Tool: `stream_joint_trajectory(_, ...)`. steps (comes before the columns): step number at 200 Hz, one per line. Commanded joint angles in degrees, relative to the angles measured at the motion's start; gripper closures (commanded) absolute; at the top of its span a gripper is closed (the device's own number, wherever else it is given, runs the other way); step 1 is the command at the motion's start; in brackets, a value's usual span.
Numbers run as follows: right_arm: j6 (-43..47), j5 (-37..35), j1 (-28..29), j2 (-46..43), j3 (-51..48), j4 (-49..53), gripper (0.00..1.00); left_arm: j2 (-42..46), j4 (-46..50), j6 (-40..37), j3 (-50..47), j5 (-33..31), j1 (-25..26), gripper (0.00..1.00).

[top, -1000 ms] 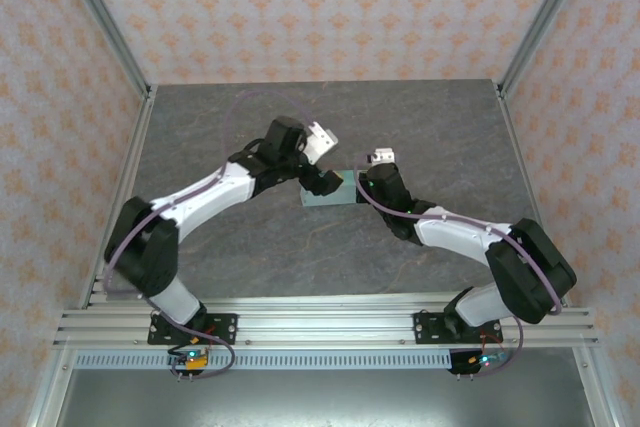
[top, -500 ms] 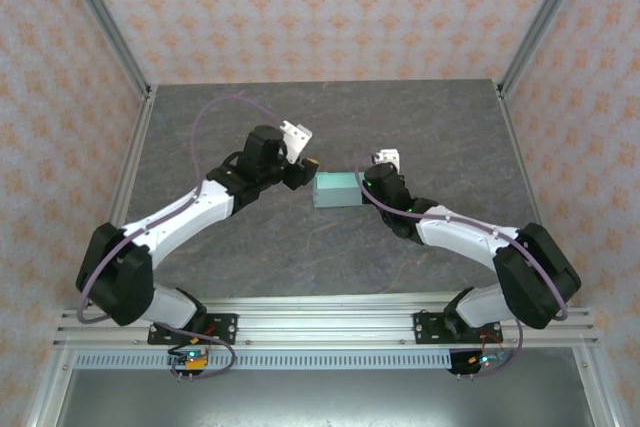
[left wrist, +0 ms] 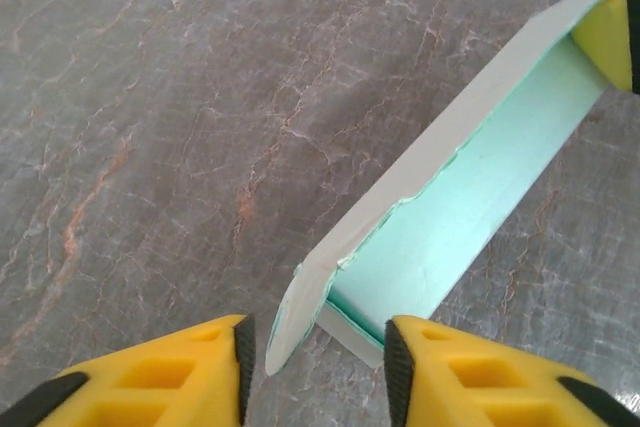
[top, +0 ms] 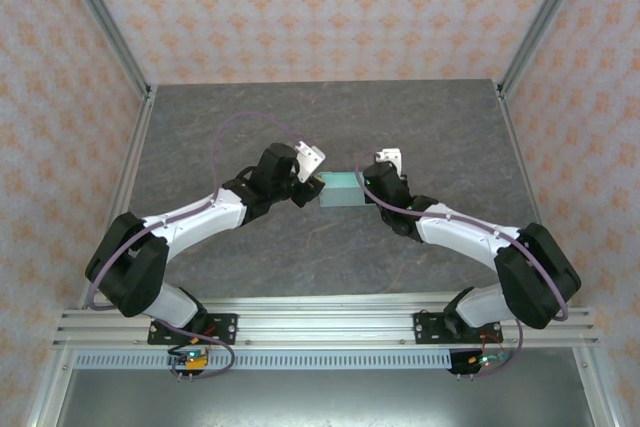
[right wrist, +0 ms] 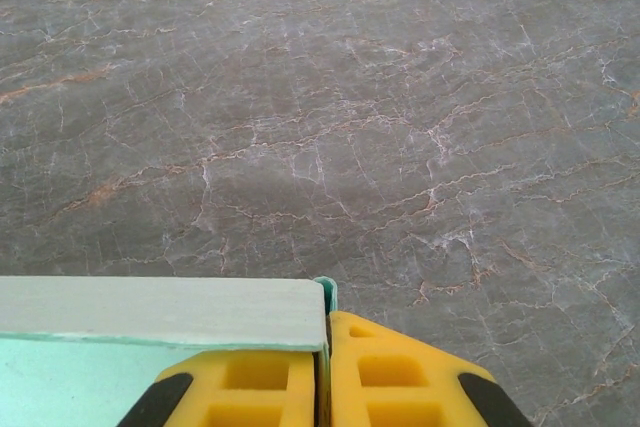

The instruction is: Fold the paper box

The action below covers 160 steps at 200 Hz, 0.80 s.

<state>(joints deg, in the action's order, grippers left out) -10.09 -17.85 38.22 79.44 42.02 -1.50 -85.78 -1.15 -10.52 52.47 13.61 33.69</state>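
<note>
The paper box (top: 342,190) is a small mint-green card box held above mid-table between the two grippers. In the left wrist view the paper box (left wrist: 450,217) shows its green inside and a pale raised side wall, with an end flap (left wrist: 300,317) standing ajar. My left gripper (left wrist: 315,367) is open, its yellow fingers either side of that near end, not touching it. My right gripper (right wrist: 326,367) is shut on the box's right end wall (right wrist: 328,297), a thin green edge pinched between its yellow fingers. The box's pale wall (right wrist: 160,312) runs off to the left there.
Dark grey marbled tabletop (top: 420,127) lies all around the box. Aluminium frame posts (top: 105,27) and patterned walls close in the sides and back. A rail (top: 320,322) runs along the near edge by the arm bases.
The left arm swung away from the box to the left, then came back to its left end. The box shifted slightly right. The right gripper kept its hold.
</note>
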Motion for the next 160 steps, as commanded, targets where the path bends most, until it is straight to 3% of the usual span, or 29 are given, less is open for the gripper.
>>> stream_joint_trajectory(1, -1.65, -0.61, 0.28, 0.35, 0.28, 2.3, 0.9, -2.54, 0.36, -1.22, 3.09, 1.95, -1.43, 0.7)
stream_joint_trajectory(23, -2.49, -0.19, 0.28, 0.25, -0.04, 2.33, 0.9, -3.97, 3.08, -2.91, 5.45, 7.35, -1.93, 0.8)
stream_joint_trajectory(78, -3.61, 0.06, 0.28, -0.85, -0.71, 2.7, 0.9, -3.52, 1.8, -6.53, 4.31, 12.33, -2.92, 0.77)
stream_joint_trajectory(89, -3.85, 0.0, 0.28, -1.15, -0.89, 2.76, 0.9, -3.59, 2.77, -7.72, 4.75, 16.76, -4.59, 0.71)
stream_joint_trajectory(108, -4.05, 0.18, 0.28, -1.67, -1.32, 2.63, 0.9, -3.19, 1.19, -8.35, 4.58, 22.56, -7.93, 0.49)
stream_joint_trajectory(160, -3.45, -0.42, 0.28, -2.24, -1.6, 2.72, 0.9, -5.66, 7.84, -14.08, 8.98, 25.9, -10.3, 0.52)
